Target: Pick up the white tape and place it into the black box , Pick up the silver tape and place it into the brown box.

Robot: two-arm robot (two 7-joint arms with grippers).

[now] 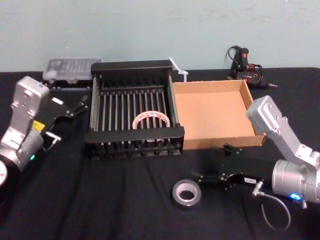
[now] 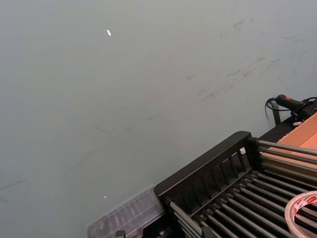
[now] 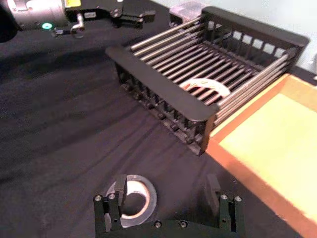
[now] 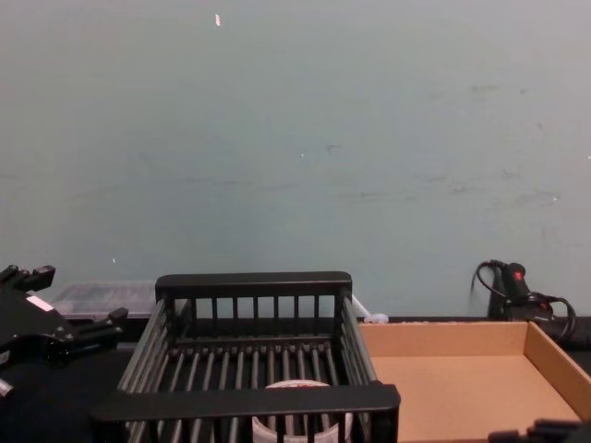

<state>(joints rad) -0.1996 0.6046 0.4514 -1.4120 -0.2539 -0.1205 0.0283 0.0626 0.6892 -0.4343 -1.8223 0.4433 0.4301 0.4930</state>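
The right arm reaches in low from 4 o'clock, forearm angled down and wrist turned toward the middle of the table [image 1: 100,210]. Its pincer [image 1: 212,162] is spread wide and holds nothing. The silver tape [image 1: 186,193] lies flat on the black cloth at the pincer's 8 o'clock. In the right wrist view one finger [image 3: 119,188] stands at the roll's rim; whether it touches I cannot tell.

At 12 o'clock from that roll sits the black box [image 1: 135,134], and the white tape [image 1: 137,120] lies flat on its slatted floor toward the near wall. The brown box [image 1: 215,112] sits against the crate's 3 o'clock side.

The left arm is bent up at the crate's 9 o'clock. Its pincer [image 1: 69,119] is parted, grips nothing and points toward the crate's side wall.

Beyond, a clear plastic case [image 1: 70,69] lies at the crate's 10 o'clock and a black corded tool [image 1: 245,62] at the cardboard's 1 o'clock, near the wall.
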